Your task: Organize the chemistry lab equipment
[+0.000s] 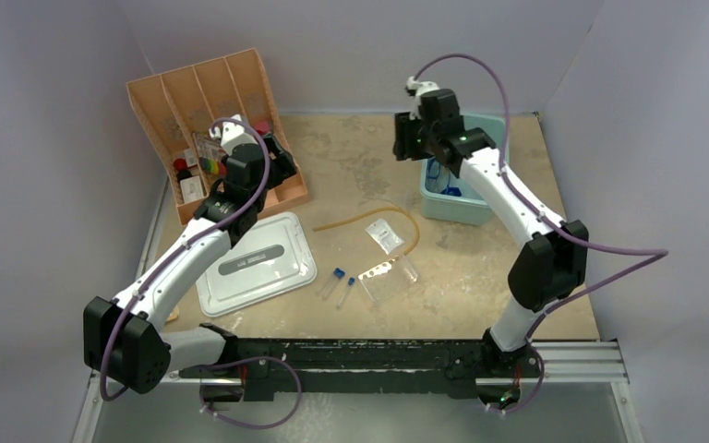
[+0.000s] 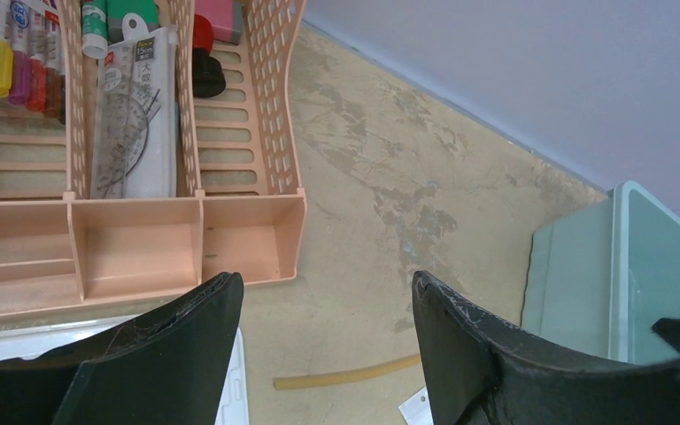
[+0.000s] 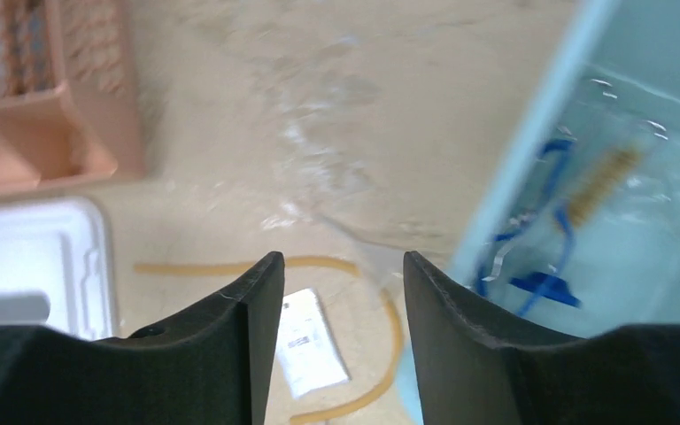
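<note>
Right now the right gripper (image 3: 341, 266) hangs over the left rim of the teal bin (image 1: 457, 212). Its jaws are parted about halfway with nothing between them. Judging by that spot, it looks like a drop-off pose: the bin is the collection point, so the arm sits at its edge.

Inside the bin is a blue-framed clear item, likely the goggles (image 3: 544, 285), plus a brownish bristly thing too blurred to name.

The left gripper (image 2: 323, 292) is wide open and empty. It is parked above the near end of the orange organizer (image 1: 240, 83), well off the loose items, probably to keep out of the right arm's way.

Loose on the table, mid-front:
- The tan rubber tube (image 1: 360, 215) curls around the small packet (image 1: 385, 233).
- The clear holed rack (image 1: 390, 275) lies just below the packet.
- Two blue-capped test tubes (image 1: 335, 279) lie side by side to the rack's left.
- The grey lid (image 1: 277, 268) sits flat further left, off the bin, so the bin stays open for loading.

The task is partly done, with the tube, packet, rack and test tubes not yet binned. The packet and tube lie closest to the right arm, so one of them is the likely next pick.
</note>
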`<state>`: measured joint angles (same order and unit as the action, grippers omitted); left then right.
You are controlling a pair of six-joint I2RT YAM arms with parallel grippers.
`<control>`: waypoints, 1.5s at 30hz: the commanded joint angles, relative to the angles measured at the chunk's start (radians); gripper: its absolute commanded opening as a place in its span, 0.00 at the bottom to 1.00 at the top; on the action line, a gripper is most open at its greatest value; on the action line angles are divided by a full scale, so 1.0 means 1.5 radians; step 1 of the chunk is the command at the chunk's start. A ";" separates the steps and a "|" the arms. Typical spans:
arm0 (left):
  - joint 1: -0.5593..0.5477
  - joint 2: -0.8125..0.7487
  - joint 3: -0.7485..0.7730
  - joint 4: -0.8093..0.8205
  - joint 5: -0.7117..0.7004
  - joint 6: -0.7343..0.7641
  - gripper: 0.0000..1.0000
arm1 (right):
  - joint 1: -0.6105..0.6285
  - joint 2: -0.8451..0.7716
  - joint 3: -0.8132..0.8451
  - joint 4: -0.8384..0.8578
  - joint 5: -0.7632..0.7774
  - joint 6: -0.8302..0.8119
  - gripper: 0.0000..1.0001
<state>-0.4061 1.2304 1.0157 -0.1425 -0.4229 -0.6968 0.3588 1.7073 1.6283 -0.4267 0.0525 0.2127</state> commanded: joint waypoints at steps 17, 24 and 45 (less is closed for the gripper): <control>0.006 -0.024 -0.010 0.005 -0.013 -0.007 0.69 | 0.164 0.097 -0.095 -0.083 -0.012 -0.109 0.72; 0.006 -0.021 -0.013 0.006 -0.008 -0.010 0.69 | 0.164 0.129 -0.130 -0.063 -0.046 -0.096 0.82; 0.006 -0.058 -0.033 -0.014 -0.018 -0.019 0.69 | 0.163 0.225 -0.114 -0.063 -0.068 -0.068 0.49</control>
<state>-0.4057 1.1736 0.9791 -0.1806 -0.4339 -0.7151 0.6014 2.0113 1.4345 -0.5186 -0.0143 0.1043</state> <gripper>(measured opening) 0.694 0.557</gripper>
